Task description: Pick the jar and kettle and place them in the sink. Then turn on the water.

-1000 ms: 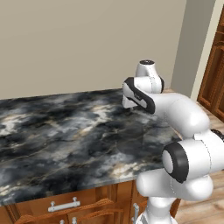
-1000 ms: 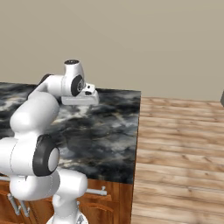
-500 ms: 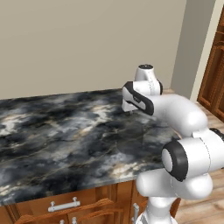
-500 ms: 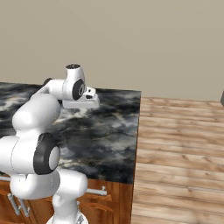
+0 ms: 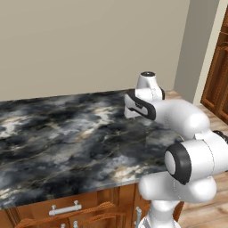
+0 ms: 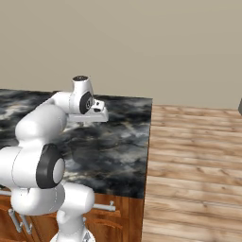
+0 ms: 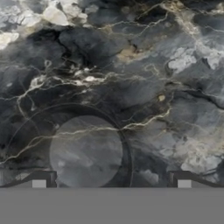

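My gripper (image 7: 111,183) hangs over the black marbled counter (image 7: 131,87) and points down at it. Its two fingertips (image 7: 39,182) stand far apart at the bottom of the hand view with nothing between them, so it is open. A clear jar stands on the stone just beneath it. In the base views the hand (image 6: 96,112) sits above the counter's right part (image 5: 89,133), close to the far edge. The kettle, the sink and the water are out of view.
The counter (image 6: 118,142) ends at its right edge, with wooden floor (image 6: 194,160) beyond. A beige wall (image 5: 89,44) runs behind it. Wooden cabinet fronts with metal handles (image 5: 64,208) sit below the front edge, and a tall wooden cabinet (image 5: 218,75) stands at the far right.
The arm's wrist and hand have sunk a little toward the counter. The gripper has stayed open.
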{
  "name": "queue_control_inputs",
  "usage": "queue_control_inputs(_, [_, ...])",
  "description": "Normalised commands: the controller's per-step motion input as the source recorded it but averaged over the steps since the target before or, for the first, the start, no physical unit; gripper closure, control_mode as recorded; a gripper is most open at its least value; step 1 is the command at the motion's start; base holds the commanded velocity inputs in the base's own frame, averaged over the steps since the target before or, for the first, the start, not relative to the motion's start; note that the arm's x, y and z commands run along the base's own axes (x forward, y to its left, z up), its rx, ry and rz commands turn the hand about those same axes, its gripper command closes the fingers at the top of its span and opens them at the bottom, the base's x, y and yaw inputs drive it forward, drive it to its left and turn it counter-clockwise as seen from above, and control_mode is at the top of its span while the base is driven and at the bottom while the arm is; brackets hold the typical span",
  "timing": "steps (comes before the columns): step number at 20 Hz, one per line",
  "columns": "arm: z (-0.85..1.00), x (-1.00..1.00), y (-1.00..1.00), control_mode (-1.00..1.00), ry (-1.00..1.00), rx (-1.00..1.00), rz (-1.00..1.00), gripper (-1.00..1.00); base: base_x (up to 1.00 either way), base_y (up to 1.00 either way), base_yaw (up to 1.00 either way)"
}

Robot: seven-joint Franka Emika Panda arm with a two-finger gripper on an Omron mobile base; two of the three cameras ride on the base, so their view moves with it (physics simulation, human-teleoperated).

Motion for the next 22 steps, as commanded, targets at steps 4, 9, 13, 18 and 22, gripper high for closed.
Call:
queue_control_inputs(4, [-0.20,0.00,-0.06,-1.00,0.00,0.00,0.00,-1.00,0.00,0.00,0.00])
queue_control_inputs(9, [-0.14,0.01,-0.08,-1.00,0.00,0.00,0.00,-1.00,0.00,0.00,0.00])
queue_control_inputs(13, [-0.14,0.03,-0.09,-1.00,0.00,0.00,0.00,-1.00,0.00,0.00,0.00])
queue_control_inputs(18, [-0.15,0.05,-0.06,-1.00,0.00,0.00,0.00,-1.00,0.00,0.00,0.00])
queue_control_inputs(22, [-0.19,0.05,0.00,-1.00,0.00,0.00,0.00,-1.00,0.00,0.00,0.00])
